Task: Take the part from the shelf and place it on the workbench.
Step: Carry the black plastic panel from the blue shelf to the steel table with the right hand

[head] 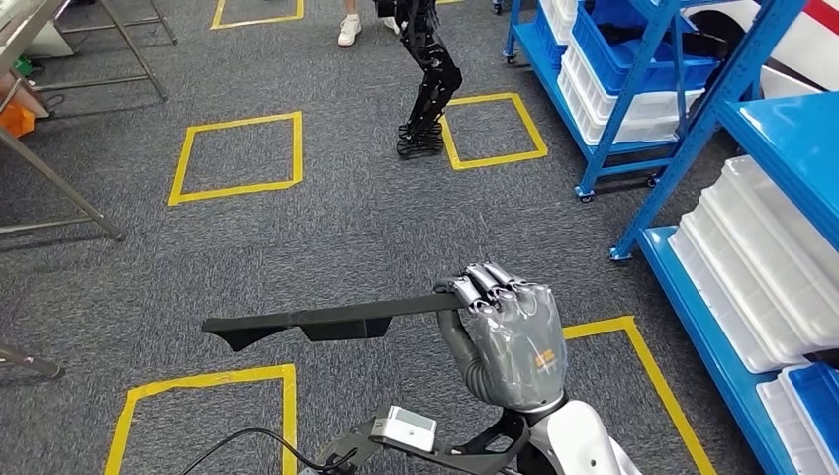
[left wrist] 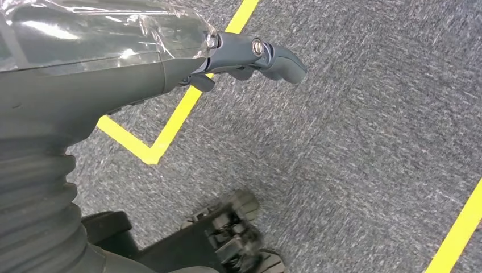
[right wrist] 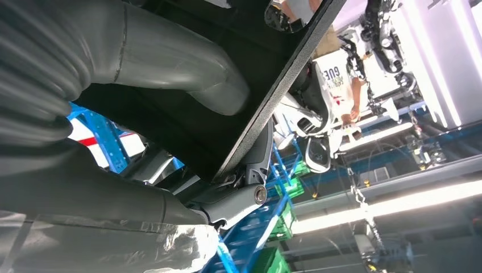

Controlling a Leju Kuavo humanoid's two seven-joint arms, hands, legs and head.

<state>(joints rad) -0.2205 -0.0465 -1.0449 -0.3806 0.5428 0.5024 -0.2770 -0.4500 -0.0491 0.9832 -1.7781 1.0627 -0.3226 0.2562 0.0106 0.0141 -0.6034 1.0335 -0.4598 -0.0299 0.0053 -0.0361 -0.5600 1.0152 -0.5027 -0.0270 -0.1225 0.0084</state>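
The robot's right hand (head: 510, 336), low in the middle of the head view, has its fingers curled tight over one end of the part (head: 326, 322). The part is a long, flat black piece. It sticks out sideways toward the left of the picture, up in the air over the grey carpet (head: 326, 228). Only one end is held, so I think the far end could dip or swing, and the part might slip out and fall. The blue shelf (head: 683, 119) stands at the right side of the picture, so a turn could bump the part against it. The left hand (left wrist: 250, 57) hangs over the carpet in the left wrist view, with nothing in it; I cannot tell whether its fingers are spread or curled.
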